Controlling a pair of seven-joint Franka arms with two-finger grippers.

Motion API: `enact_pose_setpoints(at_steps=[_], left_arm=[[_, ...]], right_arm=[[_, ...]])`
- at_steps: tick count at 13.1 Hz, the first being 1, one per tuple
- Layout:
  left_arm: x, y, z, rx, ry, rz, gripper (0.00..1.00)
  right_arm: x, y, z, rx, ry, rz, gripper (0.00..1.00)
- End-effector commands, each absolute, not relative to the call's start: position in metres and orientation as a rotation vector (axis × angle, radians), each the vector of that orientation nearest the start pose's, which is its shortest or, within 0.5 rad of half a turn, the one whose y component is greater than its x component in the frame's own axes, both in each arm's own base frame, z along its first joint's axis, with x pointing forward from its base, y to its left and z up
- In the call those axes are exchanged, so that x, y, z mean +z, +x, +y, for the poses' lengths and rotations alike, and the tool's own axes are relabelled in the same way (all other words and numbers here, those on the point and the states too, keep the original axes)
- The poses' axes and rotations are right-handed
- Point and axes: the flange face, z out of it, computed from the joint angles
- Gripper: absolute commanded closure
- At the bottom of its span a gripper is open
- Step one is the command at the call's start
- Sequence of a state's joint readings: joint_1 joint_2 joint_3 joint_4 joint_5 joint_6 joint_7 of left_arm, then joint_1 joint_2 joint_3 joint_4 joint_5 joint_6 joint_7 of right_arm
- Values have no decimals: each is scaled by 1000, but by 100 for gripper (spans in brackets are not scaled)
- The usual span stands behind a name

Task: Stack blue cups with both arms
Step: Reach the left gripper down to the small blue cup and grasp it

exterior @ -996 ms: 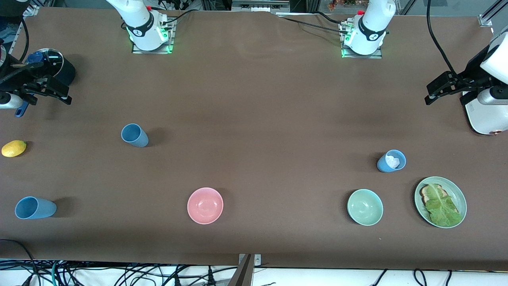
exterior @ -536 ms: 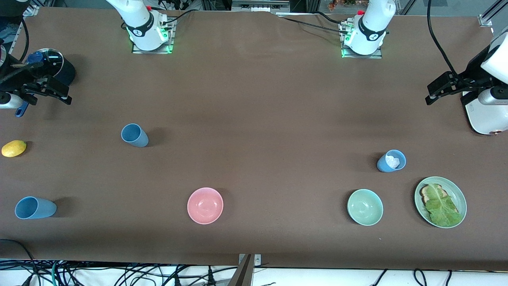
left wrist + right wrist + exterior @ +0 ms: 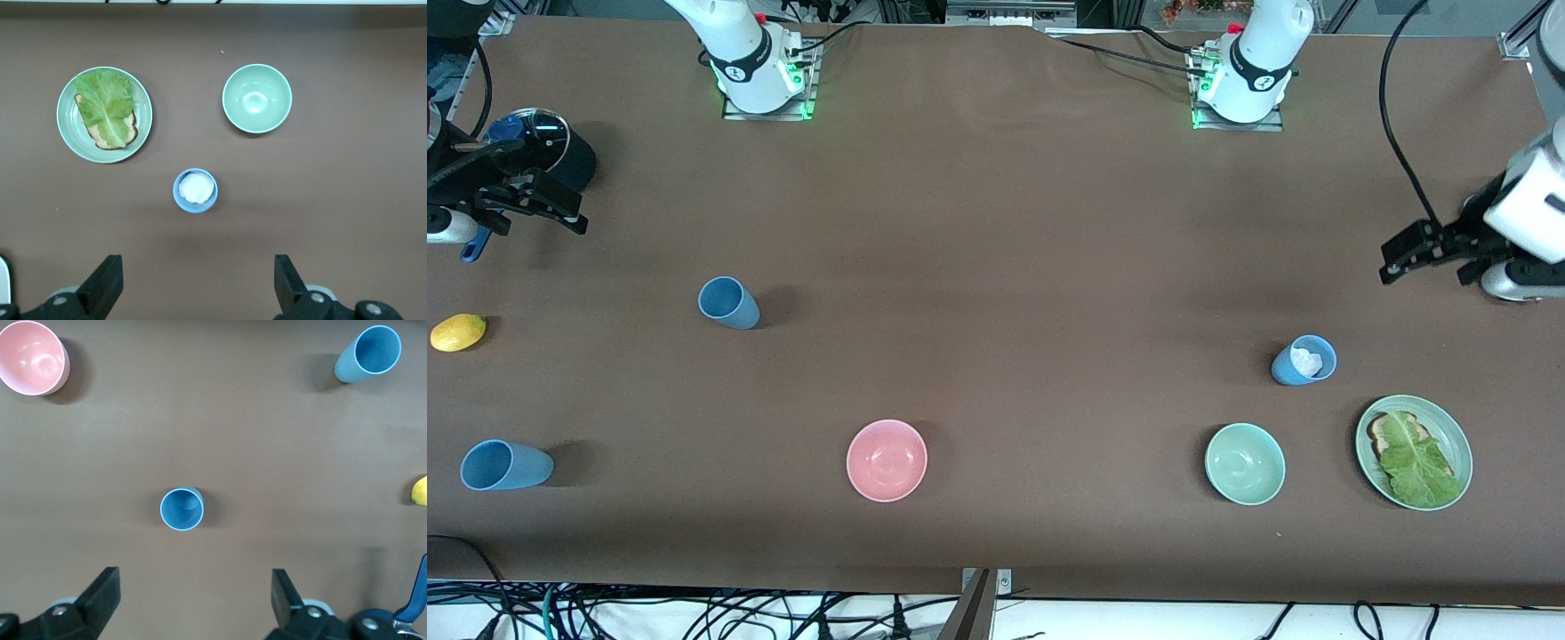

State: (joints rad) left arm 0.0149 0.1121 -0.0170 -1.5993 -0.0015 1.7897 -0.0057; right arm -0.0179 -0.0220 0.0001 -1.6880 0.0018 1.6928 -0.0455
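Both jaws wide, empty, hovering over the worktop (image 3: 996,222) edges. Left gripper (image 3: 193,283): blue cup w/ white wad (image 3: 195,190) sits ahead of its gap, centred. Right gripper (image 3: 193,597): empty cup (image 3: 181,509) likewise; third cup (image 3: 369,353) further out. Descend straight, straddle the rim, grip mid-wall.
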Motion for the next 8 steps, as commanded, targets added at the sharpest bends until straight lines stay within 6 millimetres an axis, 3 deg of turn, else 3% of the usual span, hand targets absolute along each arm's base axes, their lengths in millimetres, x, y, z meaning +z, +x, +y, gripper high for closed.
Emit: enact_pose_setpoints(at_steps=[1,5,8], left_arm=[[529,630,20,-133,-3123,60,0],[479,648,37,-128,-3124,31,0],[436,645,52,-163,-3119,22,0]], right_arm=[[596,555,-9,-51,-3144,-32,0],[595,555,-9,-48,-3144,-32,0],[595,555,-9,-48,-3144,-32,0]])
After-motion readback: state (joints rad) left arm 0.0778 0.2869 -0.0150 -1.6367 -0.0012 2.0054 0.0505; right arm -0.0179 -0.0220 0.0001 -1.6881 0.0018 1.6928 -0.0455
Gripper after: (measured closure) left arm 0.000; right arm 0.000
